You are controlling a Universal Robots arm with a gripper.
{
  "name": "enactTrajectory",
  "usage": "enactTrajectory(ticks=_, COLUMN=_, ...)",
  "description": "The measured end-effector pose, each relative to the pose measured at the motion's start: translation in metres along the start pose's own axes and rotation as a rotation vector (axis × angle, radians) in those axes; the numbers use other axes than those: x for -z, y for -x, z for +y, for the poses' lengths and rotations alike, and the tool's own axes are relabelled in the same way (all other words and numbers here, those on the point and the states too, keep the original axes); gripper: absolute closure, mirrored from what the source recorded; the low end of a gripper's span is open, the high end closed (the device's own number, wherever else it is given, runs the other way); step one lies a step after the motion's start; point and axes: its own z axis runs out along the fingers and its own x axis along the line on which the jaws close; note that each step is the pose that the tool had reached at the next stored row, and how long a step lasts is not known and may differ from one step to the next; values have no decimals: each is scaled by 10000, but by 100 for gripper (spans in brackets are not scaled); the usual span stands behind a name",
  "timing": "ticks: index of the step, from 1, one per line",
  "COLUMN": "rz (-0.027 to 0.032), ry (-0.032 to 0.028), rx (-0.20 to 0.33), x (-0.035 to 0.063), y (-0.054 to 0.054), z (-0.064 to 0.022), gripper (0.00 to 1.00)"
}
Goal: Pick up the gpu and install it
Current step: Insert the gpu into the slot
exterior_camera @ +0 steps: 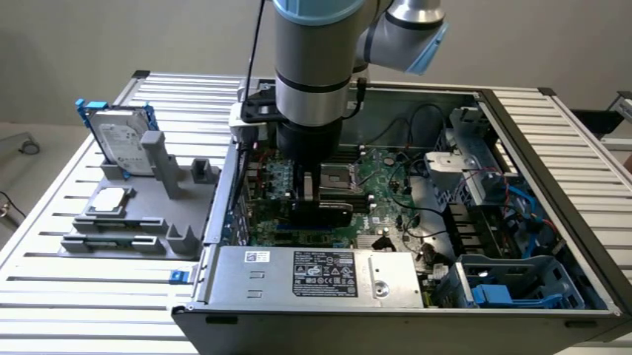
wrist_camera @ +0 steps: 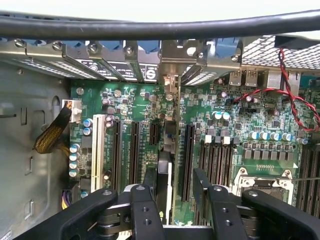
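My gripper (wrist_camera: 174, 173) hangs inside the open computer case (exterior_camera: 559, 194), jaws part open and gripping nothing. The gpu (wrist_camera: 166, 192) stands on edge on the green motherboard (wrist_camera: 125, 102), between them. The case sits on a slatted metal table (exterior_camera: 89, 296) — a grey holder (exterior_camera: 118, 229) with a hard drive (exterior_camera: 123, 140) at the exterior view's left, a plain pale wall (exterior_camera: 129, 37) behind.
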Motion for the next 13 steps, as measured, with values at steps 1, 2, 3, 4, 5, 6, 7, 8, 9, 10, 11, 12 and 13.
enactTrajectory(ticks=1, rz=0, ry=0, rx=4, x=0, y=-1, z=0, gripper=56)
enactTrajectory(ticks=2, rz=0, ry=1, rx=10, x=1, y=-3, z=0, gripper=56)
enactTrajectory(ticks=3, rz=1, ry=1, rx=17, x=1, y=-5, z=0, gripper=56)
enactTrajectory(ticks=4, rz=1, ry=1, rx=27, x=1, y=-7, z=0, gripper=56)
enactTrajectory(ticks=5, rz=1, ry=2, rx=38, x=1, y=-9, z=0, gripper=56)
enactTrajectory(ticks=6, rz=0, ry=2, rx=50, x=0, y=-10, z=0, gripper=56)
enactTrajectory(ticks=7, rz=1, ry=2, rx=64, x=-1, y=-11, z=0, gripper=56)
enactTrajectory(ticks=8, rz=4, ry=5, rx=79, x=-2, y=-11, z=1, gripper=56)
enactTrajectory(ticks=9, rz=3, ry=5, rx=95, x=-5, y=-12, z=0, gripper=56)
enactTrajectory(ticks=10, rz=4, ry=6, rx=112, x=-8, y=-12, z=0, gripper=56)
enactTrajectory(ticks=11, rz=4, ry=7, rx=130, x=-12, y=-12, z=0, gripper=56)
enactTrajectory(ticks=12, rz=4, ry=7, rx=147, x=-15, y=-12, z=0, gripper=56)
enactTrajectory(ticks=13, rz=5, ry=8, rx=165, x=-19, y=-12, z=0, gripper=56)
